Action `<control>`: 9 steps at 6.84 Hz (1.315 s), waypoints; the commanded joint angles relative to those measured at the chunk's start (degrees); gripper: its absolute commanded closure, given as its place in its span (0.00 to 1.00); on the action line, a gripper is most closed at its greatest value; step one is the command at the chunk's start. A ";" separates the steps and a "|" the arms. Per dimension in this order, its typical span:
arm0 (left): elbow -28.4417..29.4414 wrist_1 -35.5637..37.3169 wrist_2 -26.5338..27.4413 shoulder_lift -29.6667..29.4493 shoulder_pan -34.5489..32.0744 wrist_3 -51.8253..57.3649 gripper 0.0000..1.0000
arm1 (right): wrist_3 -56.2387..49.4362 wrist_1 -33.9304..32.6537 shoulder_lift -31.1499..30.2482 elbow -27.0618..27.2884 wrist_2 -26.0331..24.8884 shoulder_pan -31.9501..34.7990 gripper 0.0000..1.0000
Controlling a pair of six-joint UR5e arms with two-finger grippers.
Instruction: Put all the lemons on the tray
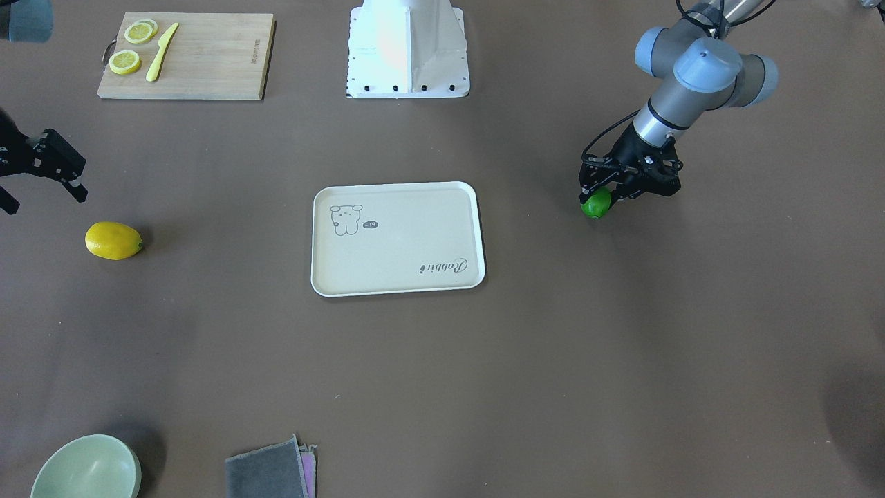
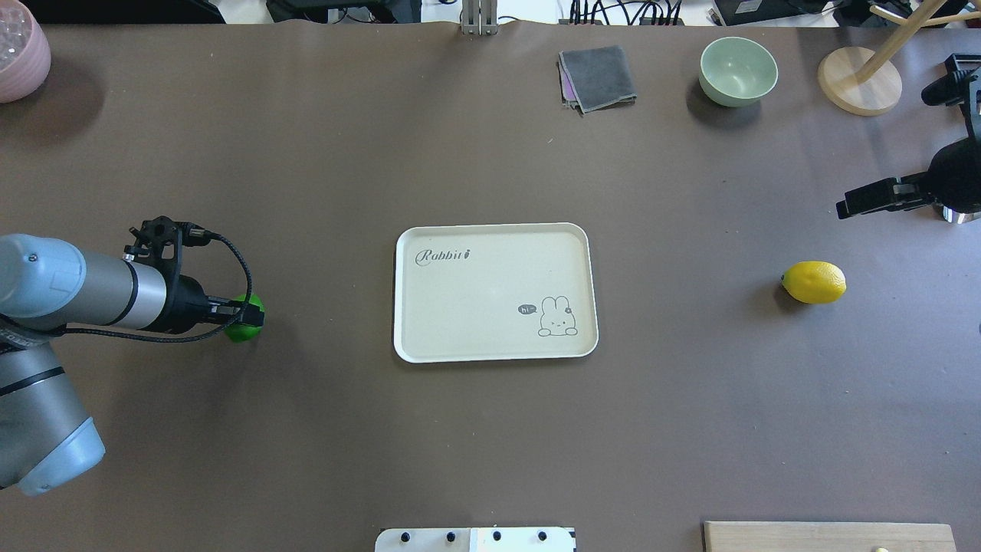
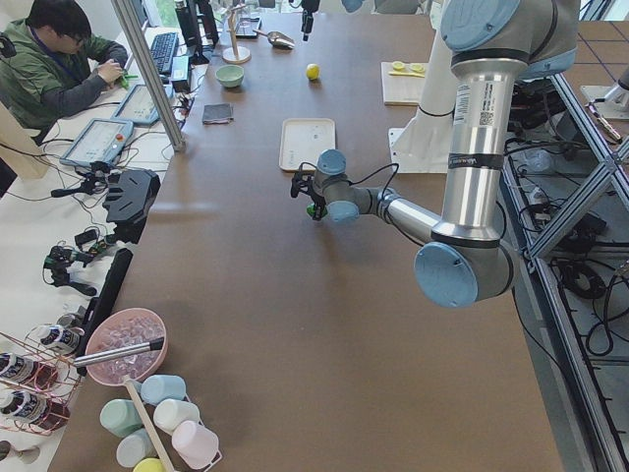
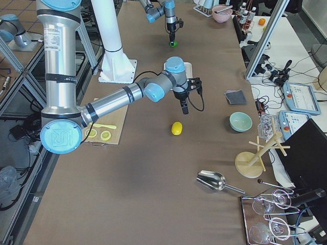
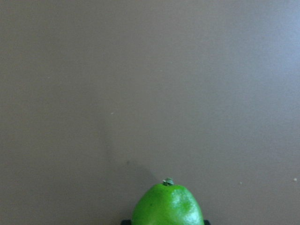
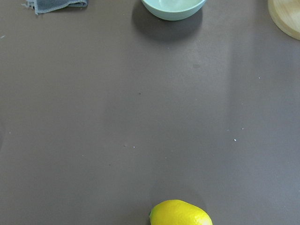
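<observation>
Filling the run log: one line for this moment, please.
left tool: gripping green lemon | right tool: open, near yellow lemon | tray: no lemons

My left arm [image 1: 698, 72] and right arm [image 4: 110, 102]: silver-grey tube links, pale blue joint caps, a printed label strip [image 4: 49, 38] on the upright link. My left gripper [image 1: 599, 199]: black, with a thin black cable [image 2: 247, 268]. My base [image 1: 408, 48]: white, with dark screws [image 1: 395, 88] along its foot.
</observation>
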 commanded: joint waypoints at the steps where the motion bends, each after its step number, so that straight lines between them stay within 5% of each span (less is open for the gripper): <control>1: 2.54 0.40 0.18 -9.37 0.18 -5.16 1.00 | -0.46 0.09 -0.21 -0.08 0.00 0.00 0.00; 2: 7.00 0.57 0.53 -16.83 1.31 -8.95 1.00 | -0.46 0.00 -0.30 -0.08 0.00 0.00 0.00; 4: 10.74 0.57 7.53 -22.77 5.60 -10.03 1.00 | -0.55 0.09 -0.38 -0.25 0.00 0.00 0.00; 5: 11.61 0.40 7.83 -23.83 6.41 -11.52 0.84 | -0.55 0.00 -0.38 -0.52 -0.09 0.00 0.00; 6: 12.05 0.31 9.31 -23.76 6.42 -11.36 0.03 | -0.64 0.00 -0.47 -0.87 -0.26 0.00 0.00; 8: 10.23 0.40 9.34 -22.10 6.07 -10.66 0.02 | -1.60 0.09 -0.56 -1.22 -0.26 0.00 0.00; 9: 7.86 0.57 4.89 -19.65 3.63 -7.09 0.01 | -3.69 0.00 -0.73 -1.74 -0.26 0.00 0.00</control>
